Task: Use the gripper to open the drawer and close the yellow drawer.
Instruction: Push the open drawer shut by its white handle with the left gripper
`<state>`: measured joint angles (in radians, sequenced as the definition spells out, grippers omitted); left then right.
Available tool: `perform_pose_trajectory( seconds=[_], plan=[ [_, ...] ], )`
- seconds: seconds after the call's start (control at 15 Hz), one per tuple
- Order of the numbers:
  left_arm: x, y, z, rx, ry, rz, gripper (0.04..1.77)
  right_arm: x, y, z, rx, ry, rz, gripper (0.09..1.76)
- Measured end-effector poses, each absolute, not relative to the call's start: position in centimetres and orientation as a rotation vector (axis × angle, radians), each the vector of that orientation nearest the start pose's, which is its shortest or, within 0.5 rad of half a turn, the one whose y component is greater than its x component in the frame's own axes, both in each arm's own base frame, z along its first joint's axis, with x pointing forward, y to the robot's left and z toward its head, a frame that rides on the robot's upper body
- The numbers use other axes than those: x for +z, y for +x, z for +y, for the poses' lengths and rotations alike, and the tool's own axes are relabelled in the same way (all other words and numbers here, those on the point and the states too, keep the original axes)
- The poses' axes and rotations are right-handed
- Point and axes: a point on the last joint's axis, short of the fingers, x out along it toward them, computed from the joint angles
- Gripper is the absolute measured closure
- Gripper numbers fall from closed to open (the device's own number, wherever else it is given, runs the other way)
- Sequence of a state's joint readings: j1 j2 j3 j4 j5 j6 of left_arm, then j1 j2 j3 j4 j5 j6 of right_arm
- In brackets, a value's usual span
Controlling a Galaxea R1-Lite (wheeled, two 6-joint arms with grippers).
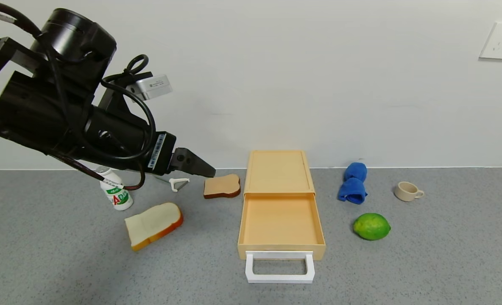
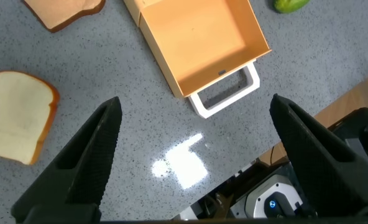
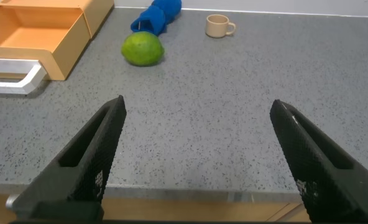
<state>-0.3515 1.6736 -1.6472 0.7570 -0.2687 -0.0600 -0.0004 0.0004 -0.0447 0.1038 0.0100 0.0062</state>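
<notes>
Grey speckled tabletop (image 1: pixel 43 262) runs back to a plain white wall. From the head view, the drawer (image 1: pixel 280 203) sits near the middle, its tray pulled out toward the near edge with the white handle (image 1: pixel 280 267) in front, so the opening half looks done and the closing is left. The left tool (image 1: pixel 200 167) hangs raised at the left, above a bread slice (image 1: pixel 153 224) and a small bottle (image 1: pixel 116 192), well apart from the handle.

From the left wrist view, the left tool (image 2: pixel 193 162) is spread wide with nothing between its fingers; the open tray (image 2: pixel 206 43) and handle (image 2: pixel 226 92) lie beyond it.

From the right wrist view, the right tool (image 3: pixel 196 162) is parked low at the near edge, likewise released and empty, with a lime (image 3: pixel 143 48), a blue cloth (image 3: pixel 156 15) and a cup (image 3: pixel 218 25) farther off.
</notes>
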Motion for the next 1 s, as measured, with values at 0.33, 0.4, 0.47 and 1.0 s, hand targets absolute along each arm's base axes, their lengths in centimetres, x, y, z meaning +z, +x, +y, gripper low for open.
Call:
perform_pose_trajectory(
  seconds=[0.33,0.4,0.47,1.0],
  plan=[
    [30.2,25.9,-10.5,-0.561,-0.024,0.792,0.09,7.7,-2.6,0.0,0.009,0.006,0.06,0.14],
    [30.3,25.8,-10.9,-0.566,-0.02,0.79,0.09,7.7,-2.6,0.0,0.009,0.007,0.06,0.14],
    [30.4,25.6,-11.4,-0.563,-0.023,0.79,0.09,7.7,-2.6,0.0,0.01,0.006,0.06,0.14],
    [29.3,24.4,-18.8,-0.358,-0.115,0.837,0.09,7.7,-2.6,0.0,0.01,0.006,0.06,0.14]
  ],
)
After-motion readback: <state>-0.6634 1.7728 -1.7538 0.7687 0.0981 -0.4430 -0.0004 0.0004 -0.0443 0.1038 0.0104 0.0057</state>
